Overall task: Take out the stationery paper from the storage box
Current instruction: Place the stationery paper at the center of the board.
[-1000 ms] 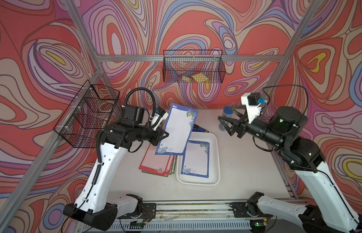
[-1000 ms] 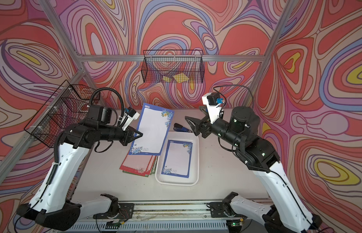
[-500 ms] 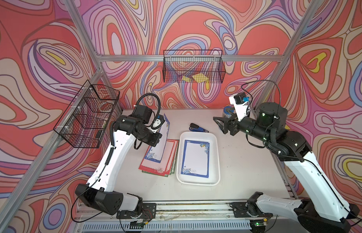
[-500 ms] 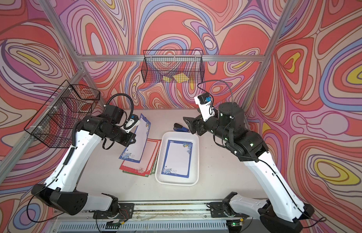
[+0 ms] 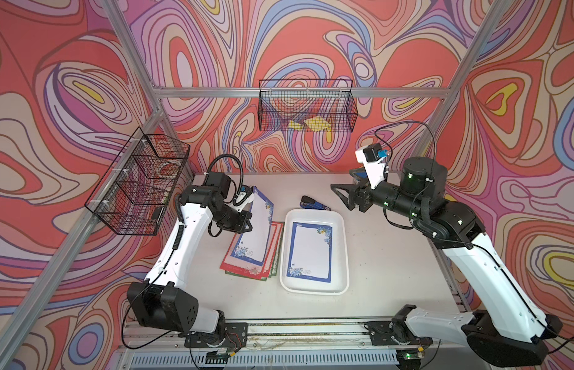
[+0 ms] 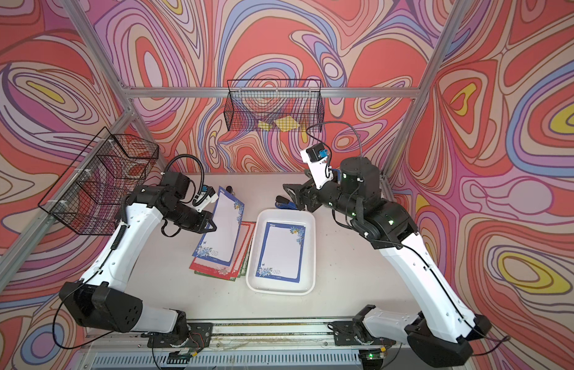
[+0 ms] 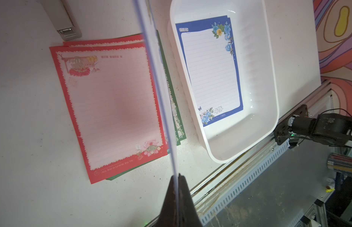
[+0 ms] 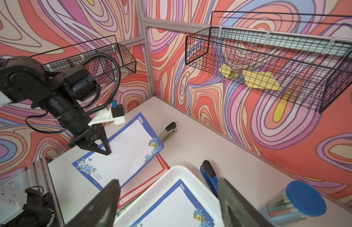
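The white storage box [image 5: 314,288] [image 6: 279,290] lies mid-table with a blue-bordered stationery paper sheet [image 5: 311,248] [image 7: 210,74] [image 8: 171,208] flat inside. My left gripper [image 5: 247,224] [image 6: 212,227] [image 7: 178,176] is shut on the long edge of another blue-bordered sheet [image 5: 255,230] [image 8: 124,155]. That sheet is tilted, its near end held above a pile of red and green sheets [image 5: 247,269] [image 7: 112,102] left of the box. My right gripper [image 5: 341,195] [image 6: 290,195] [image 8: 168,180] hangs open and empty above the box's far end.
A blue stapler [image 5: 313,203] [image 8: 210,176] lies behind the box, a grey stapler [image 8: 168,131] behind the pile. A blue-lidded jar of pens [image 8: 301,200] stands back right. Wire baskets hang on the back wall [image 5: 306,105], holding yellow notes [image 5: 314,123], and on the left wall [image 5: 141,182].
My left gripper has carried the blue-bordered sheet down and leftward in mid-air, over the pile. The right gripper has shifted toward the back and left, still open.
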Available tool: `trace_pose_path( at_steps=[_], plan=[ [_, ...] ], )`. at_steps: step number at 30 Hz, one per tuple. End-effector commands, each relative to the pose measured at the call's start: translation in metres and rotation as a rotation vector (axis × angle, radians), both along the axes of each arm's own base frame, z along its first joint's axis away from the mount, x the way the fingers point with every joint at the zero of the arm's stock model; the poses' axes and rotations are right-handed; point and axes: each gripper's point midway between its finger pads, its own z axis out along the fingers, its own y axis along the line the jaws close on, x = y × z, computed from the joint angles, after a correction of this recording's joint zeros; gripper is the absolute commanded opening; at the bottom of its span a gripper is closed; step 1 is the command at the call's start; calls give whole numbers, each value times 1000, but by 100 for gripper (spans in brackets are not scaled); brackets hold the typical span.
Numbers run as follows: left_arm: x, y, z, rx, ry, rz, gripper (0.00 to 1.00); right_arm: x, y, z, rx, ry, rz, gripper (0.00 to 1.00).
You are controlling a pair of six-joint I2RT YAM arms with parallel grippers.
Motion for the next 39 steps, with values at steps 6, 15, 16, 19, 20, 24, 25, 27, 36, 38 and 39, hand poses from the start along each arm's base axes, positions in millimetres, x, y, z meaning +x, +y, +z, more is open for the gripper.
trace_pose_path(
  at_steps=[6,15,16,19,20,24,25,27,36,38,39],
  plan=[
    [13,-5,-31,-191,132,9,0,-7,4,27,52,-52,48,81],
    [23,-2,-60,-196,222,-20,0,-23,16,28,69,-34,155,81],
    [22,-1,-65,-190,241,-22,0,-22,15,29,69,-34,150,81],
    [24,-2,-74,-199,288,-34,0,-18,13,28,55,-35,126,81],
    [25,-2,-78,-200,306,-33,0,-17,12,28,51,-34,116,81],
    [25,5,-95,-146,358,-20,0,-16,12,25,39,-22,114,81],
    [25,8,-98,-126,363,-14,0,-16,12,25,40,-20,114,81],
    [26,15,-104,-83,367,2,0,-16,12,23,38,-16,116,81],
    [27,42,-128,82,408,66,0,-12,16,14,27,9,124,80],
    [29,47,-133,108,415,76,0,-12,16,12,22,12,123,80],
    [29,47,-134,111,422,77,0,-12,16,11,19,14,122,80]
  ],
)
